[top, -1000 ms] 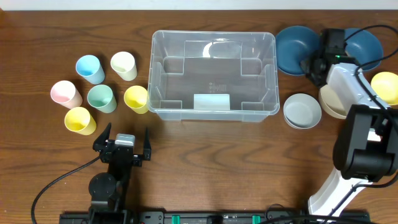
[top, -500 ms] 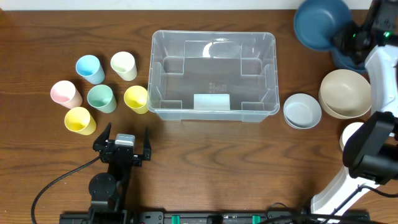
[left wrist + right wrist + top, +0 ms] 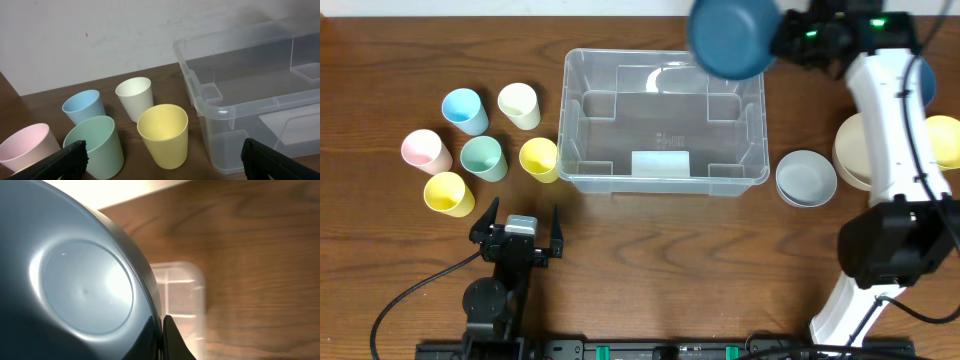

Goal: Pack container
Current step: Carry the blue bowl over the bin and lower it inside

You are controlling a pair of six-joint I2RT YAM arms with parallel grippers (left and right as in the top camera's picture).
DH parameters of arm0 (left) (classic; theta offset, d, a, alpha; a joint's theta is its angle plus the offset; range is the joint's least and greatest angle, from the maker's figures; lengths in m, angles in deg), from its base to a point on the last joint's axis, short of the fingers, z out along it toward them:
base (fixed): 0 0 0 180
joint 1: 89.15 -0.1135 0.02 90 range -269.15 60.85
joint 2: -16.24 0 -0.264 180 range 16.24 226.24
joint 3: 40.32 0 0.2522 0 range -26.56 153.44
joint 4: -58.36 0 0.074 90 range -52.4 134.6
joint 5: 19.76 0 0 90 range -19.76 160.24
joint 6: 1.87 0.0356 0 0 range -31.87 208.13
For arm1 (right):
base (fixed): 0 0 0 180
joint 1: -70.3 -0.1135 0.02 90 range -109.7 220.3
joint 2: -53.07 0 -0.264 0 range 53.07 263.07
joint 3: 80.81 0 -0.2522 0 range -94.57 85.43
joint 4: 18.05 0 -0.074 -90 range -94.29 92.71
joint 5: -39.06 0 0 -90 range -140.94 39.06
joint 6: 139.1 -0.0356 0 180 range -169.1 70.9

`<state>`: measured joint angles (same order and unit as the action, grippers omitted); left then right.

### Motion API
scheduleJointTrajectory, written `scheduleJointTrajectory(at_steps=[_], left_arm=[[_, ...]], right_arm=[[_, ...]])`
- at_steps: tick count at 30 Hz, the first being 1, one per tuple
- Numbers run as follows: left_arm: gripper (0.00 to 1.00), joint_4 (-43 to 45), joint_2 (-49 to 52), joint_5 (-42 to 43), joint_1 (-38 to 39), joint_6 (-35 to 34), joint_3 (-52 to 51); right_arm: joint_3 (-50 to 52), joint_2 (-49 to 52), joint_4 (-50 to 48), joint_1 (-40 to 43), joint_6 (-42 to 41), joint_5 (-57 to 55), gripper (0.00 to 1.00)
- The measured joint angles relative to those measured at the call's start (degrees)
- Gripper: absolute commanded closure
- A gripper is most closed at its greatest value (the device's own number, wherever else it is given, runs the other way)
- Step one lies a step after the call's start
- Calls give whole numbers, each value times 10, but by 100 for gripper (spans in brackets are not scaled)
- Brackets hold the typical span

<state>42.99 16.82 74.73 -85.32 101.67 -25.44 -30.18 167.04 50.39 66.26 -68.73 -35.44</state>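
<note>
Clamped tight on the rim of a dark blue bowl (image 3: 728,35), the right gripper (image 3: 778,38) holds the bowl in the air at the far side of the table (image 3: 720,265). Seen from overhead, the bowl overlaps the far rim of the container (image 3: 660,186) near its right corner. The left half of the right wrist view is mostly filled by the bowl's glossy blue surface, with the fingertips pinching its edge and a corner of the clear bin showing beyond.

The container, a large clear plastic bin, sits upright in the middle of the table with its long side facing the robot. A pale rectangular patch shows low on its near side.

Just left of the bin stand six cups, all upright and close together. A yellow cup (image 3: 539,158) is nearest the bin's wall, with a green cup (image 3: 483,157) and a pink cup (image 3: 425,150) in a row beside it. A cream cup (image 3: 519,104) and a blue cup (image 3: 463,108) stand behind them, and a second yellow cup (image 3: 448,193) in front.

To the right of the bin rests a grey bowl (image 3: 806,178). Beyond it, a beige bowl (image 3: 848,150) is partly hidden by the right arm.

Nearer the robot than the cups, the left gripper (image 3: 520,228) hovers above the table with its jaws spread wide, holding nothing.
</note>
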Motion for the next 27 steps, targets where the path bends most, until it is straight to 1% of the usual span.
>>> scheduleJointTrajectory(at_steps=[7, 15, 22, 27], left_arm=[[2, 0, 0, 0, 0, 0, 0], [2, 0, 0, 0, 0, 0, 0], [2, 0, 0, 0, 0, 0, 0], [2, 0, 0, 0, 0, 0, 0]], right_arm=[[41, 0, 3, -76, 10, -64, 99], [92, 0, 25, -87, 10, -90, 99], [172, 0, -42, -87, 10, -114, 99], [187, 0, -79, -87, 12, -153, 99]])
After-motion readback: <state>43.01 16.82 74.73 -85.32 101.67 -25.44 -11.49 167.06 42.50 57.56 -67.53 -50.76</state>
